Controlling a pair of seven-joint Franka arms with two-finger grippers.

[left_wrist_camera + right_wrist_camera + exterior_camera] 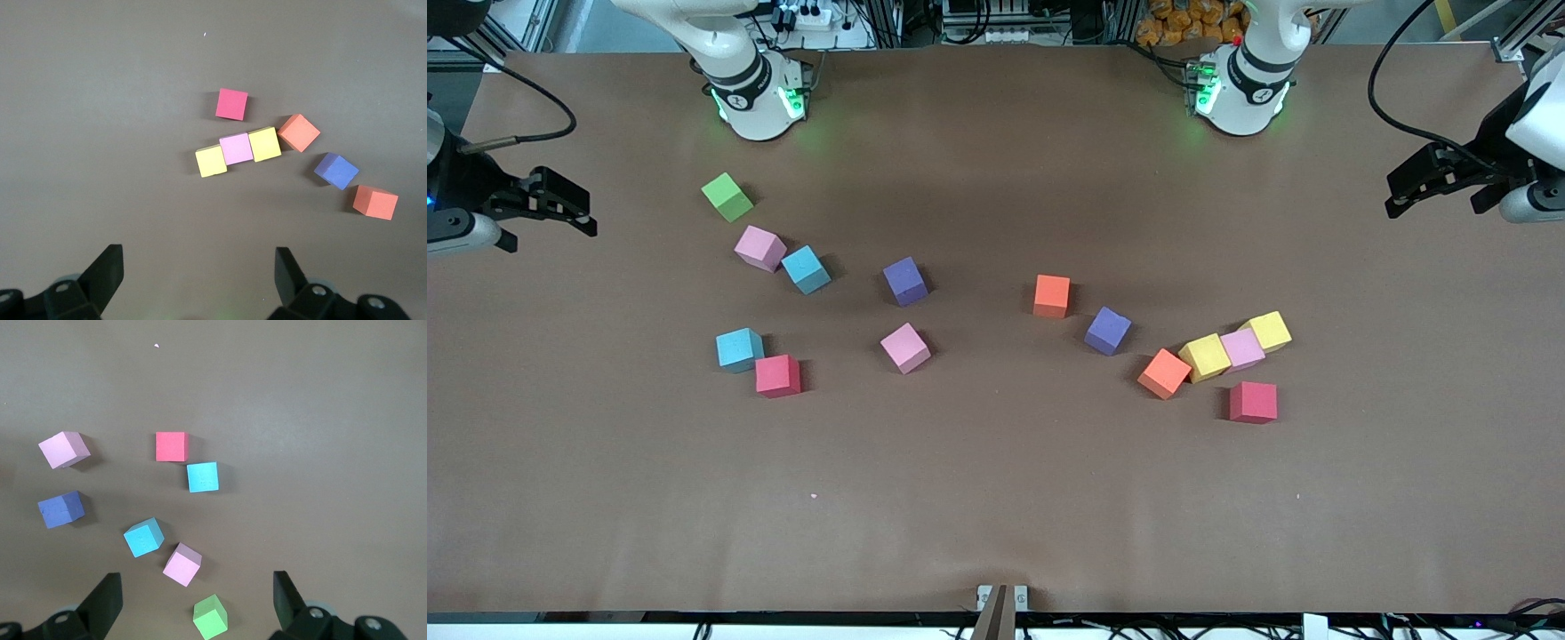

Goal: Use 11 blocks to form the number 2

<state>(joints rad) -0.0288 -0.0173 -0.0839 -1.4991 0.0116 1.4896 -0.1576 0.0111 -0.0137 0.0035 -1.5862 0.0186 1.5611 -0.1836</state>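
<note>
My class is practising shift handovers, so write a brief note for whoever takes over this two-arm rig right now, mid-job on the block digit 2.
Left gripper: open, empty, over the left arm's end of the table.
Right gripper: open, empty, over the right arm's end. Both arms wait.
Blocks: scattered in two loose groups, one toward each end. A yellow-pink-yellow row sits edge to edge toward the left arm's end, with a red block nearer the front camera. A green cube lies toward the right arm's end.
Done: no digit started.
Left: every placement.

Brown matte counter (996,498), evenly lit. Cables and a power strip (809,16) along its robot-side edge. Orange sacks (1183,22) there too.
</note>
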